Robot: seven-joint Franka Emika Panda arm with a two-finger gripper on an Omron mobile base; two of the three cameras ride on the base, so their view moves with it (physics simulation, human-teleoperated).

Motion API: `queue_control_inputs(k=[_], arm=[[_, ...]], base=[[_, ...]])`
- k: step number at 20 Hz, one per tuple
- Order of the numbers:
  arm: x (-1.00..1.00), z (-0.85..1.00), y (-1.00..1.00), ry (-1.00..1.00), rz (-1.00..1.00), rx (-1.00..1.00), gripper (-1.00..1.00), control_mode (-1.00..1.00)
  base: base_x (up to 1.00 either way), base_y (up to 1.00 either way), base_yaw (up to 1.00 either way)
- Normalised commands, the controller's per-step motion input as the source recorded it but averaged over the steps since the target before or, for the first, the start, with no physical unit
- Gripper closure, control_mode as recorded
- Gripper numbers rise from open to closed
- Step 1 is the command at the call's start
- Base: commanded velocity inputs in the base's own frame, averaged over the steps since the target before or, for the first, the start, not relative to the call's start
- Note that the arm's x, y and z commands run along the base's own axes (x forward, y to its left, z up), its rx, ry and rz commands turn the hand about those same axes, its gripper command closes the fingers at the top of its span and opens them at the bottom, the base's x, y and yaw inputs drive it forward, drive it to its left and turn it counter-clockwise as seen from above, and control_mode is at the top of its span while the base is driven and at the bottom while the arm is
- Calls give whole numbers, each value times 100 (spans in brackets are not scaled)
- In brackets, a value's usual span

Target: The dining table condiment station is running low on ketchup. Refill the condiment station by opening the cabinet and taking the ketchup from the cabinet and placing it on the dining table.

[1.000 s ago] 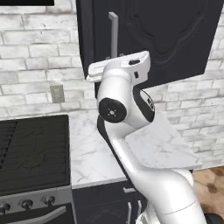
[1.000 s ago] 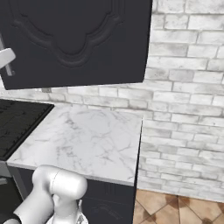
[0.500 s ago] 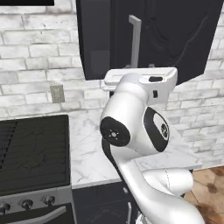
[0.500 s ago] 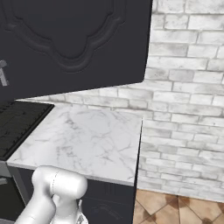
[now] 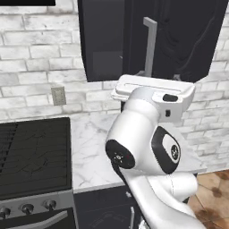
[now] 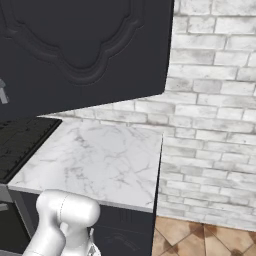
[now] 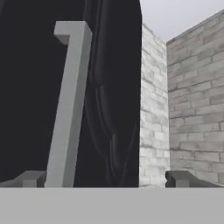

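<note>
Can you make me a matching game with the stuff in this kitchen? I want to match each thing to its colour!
Things:
1. cabinet
2. handle
3. counter
4. floor

Colours:
A. white marble with grey veins
B. brown tiles
C. black
D. silver grey

Right pairs: 1-C, 2-D, 3-A, 4-B.

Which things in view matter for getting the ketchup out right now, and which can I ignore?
Matter for the job:
- cabinet door, swung partly open
- its silver bar handle
- gripper, fingers spread, handle beside one fingertip

Ignore:
- stove
- marble counter
- wall outlet
- brick wall
</note>
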Motion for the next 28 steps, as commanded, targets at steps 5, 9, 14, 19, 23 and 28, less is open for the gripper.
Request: queue_control_inputs(k=[5,9,14,19,23,28], arm=[[-100,30,70,-3,-35,19,-100,-100],[-100,77,32,12,-22,5,-100,-100],[-26,9,3,1,-2,0,-100,-100],[-1,-17,52,4,-2,2,-100,-100],[17,-58,65,21,-11,0,-100,-100],[41,-21,17,13,-8,0,-100,-100]], base=[[0,0,0],[0,0,0],[0,0,0],[0,0,0],[0,0,0],[0,0,0]])
